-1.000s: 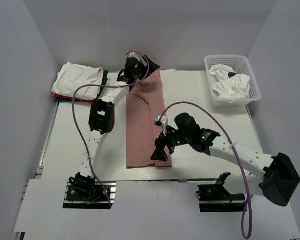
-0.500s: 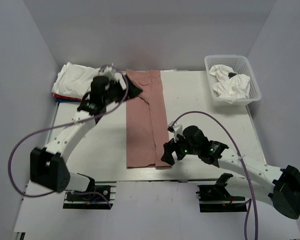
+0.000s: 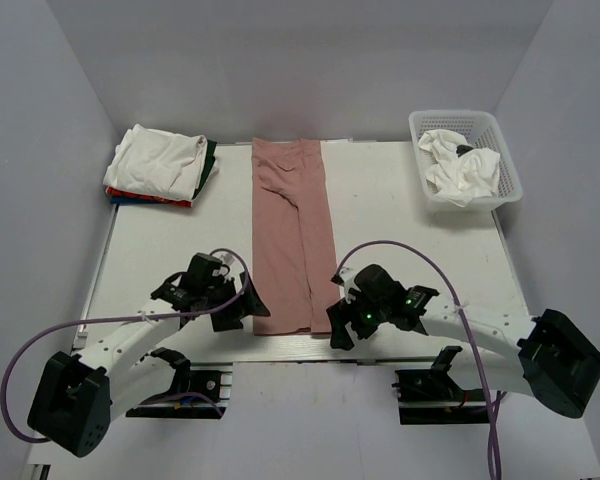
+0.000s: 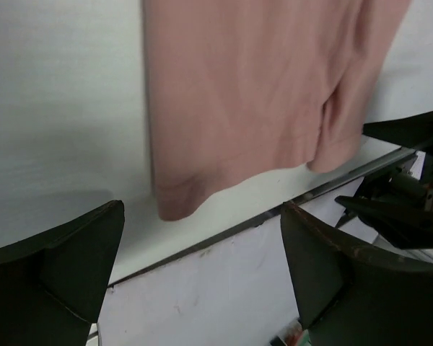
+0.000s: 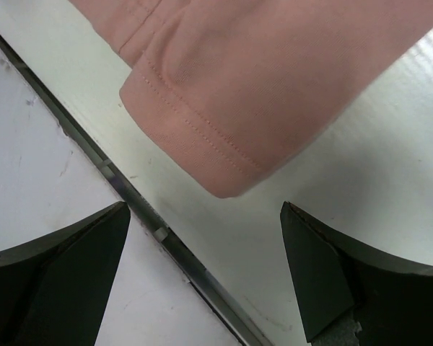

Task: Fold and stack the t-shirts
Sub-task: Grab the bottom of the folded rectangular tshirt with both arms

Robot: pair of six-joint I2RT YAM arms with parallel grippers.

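Pink shirt: the pink shirt (image 3: 292,235) lies flat in the middle of the tabletop (image 3: 420,250), folded lengthwise into a long narrow strip. It runs from the far edge almost to the near edge.
Near end of strip: in the left wrist view the shirt's (image 4: 245,94) hem stops just short of the near edge, with one folded layer hanging a little lower at the left. In the right wrist view a rounded, stitched corner of the shirt (image 5: 274,72) lies flat beside the metal rail along that edge.
Left gripper: the left gripper (image 3: 242,308) is low over the near edge at the strip's near-left corner. Its jaws are spread wide and hold nothing. The dark fingers (image 4: 65,267) stand either side of the hem without touching it.
Right gripper: the right gripper (image 3: 340,322) is at the strip's near-right corner. It is also spread wide and empty, and its fingers (image 5: 332,274) are clear of the cloth.
Stack: the stack (image 3: 160,160) of folded shirts sits at the far left corner. White is on top, with red, dark green and blue edges showing beneath.
Basket: the white basket (image 3: 450,120) stands at the far right corner and holds crumpled white cloth (image 3: 462,168).
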